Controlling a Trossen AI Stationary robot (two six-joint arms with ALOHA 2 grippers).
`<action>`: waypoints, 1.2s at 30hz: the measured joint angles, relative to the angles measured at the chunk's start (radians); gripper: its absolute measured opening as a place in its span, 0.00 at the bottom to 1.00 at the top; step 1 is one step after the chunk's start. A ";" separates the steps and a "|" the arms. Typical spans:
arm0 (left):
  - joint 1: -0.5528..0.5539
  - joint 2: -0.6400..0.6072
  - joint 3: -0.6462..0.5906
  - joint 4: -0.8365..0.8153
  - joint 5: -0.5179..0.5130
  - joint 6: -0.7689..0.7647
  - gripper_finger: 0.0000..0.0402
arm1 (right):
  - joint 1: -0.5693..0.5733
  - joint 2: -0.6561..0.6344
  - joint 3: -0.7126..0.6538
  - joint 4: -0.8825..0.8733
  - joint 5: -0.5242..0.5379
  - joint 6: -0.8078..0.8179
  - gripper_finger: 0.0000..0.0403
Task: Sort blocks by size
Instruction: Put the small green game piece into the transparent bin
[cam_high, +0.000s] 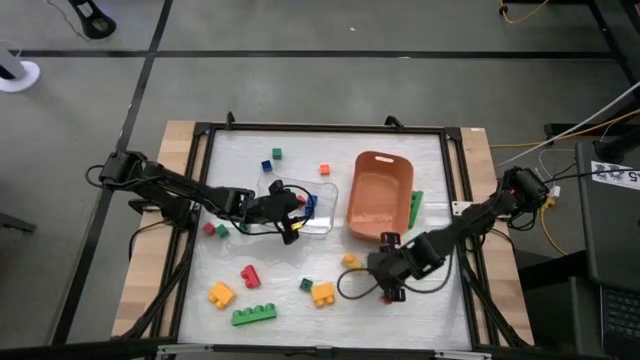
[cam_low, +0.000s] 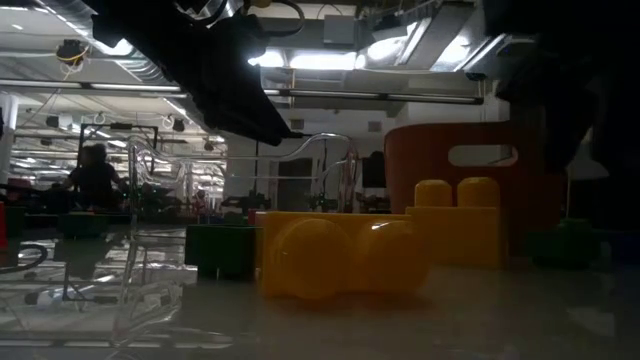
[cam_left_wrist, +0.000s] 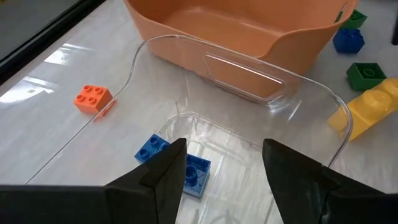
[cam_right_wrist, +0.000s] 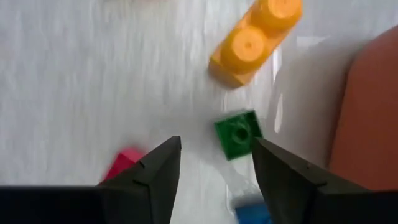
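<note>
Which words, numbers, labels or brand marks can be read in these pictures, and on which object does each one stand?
No text can be read in any view.
White label on the dark equipment right of the table: it carries dark print, too small and blurred to read.
Blocks, orange bin, clear tray: no printing visible.
Room behind the table in the low view: no legible sign.

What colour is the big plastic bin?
Orange: the big plastic bin shows best in the high view.
</note>
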 joint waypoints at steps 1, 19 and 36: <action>0.000 0.000 0.000 0.000 0.000 0.000 0.49 | 0.013 0.003 0.000 0.013 0.025 0.029 0.49; -0.009 0.000 0.000 -0.005 0.000 -0.025 0.49 | 0.038 0.079 -0.001 0.005 0.132 0.876 0.49; -0.047 0.000 0.000 -0.025 0.000 0.005 0.49 | 0.039 0.148 -0.001 0.022 0.145 1.232 0.49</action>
